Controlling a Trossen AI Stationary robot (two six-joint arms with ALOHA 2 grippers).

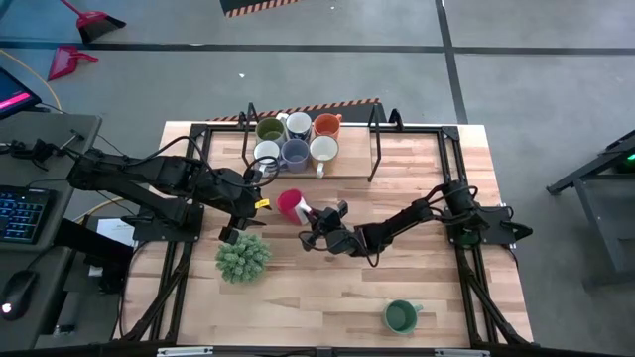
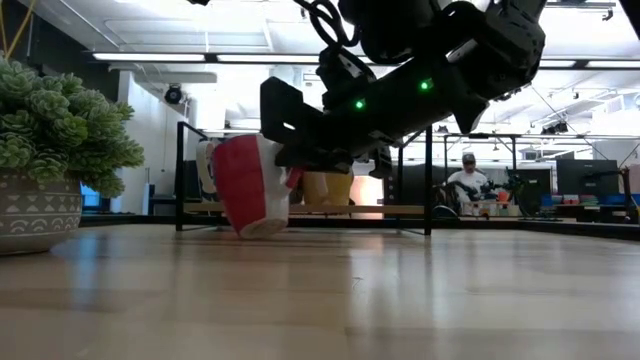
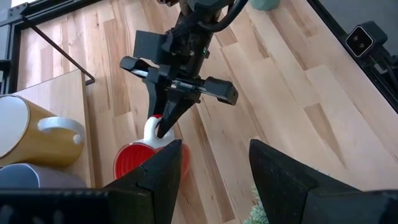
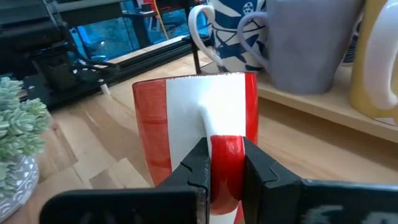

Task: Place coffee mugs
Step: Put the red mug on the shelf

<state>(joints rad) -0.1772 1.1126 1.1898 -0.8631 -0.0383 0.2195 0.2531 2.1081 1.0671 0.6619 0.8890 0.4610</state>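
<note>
Red mug's [image 4: 193, 118] handle sits pinched between the right gripper's [image 4: 225, 163] jaws.

potted plant [image 1: 243, 257], wooden table [image 1: 417, 278], seated person [image 2: 466, 180]

Right arm: I have it stretched low across the bench toward centre, wrist tipped down.
Right gripper [image 4: 225, 171]: fingers pinched on the red mug's handle [image 4: 226, 155].
Left arm: reaching in from the left, hovering above.
Left gripper [image 3: 214, 174]: fingers parted, holding nothing.
</note>
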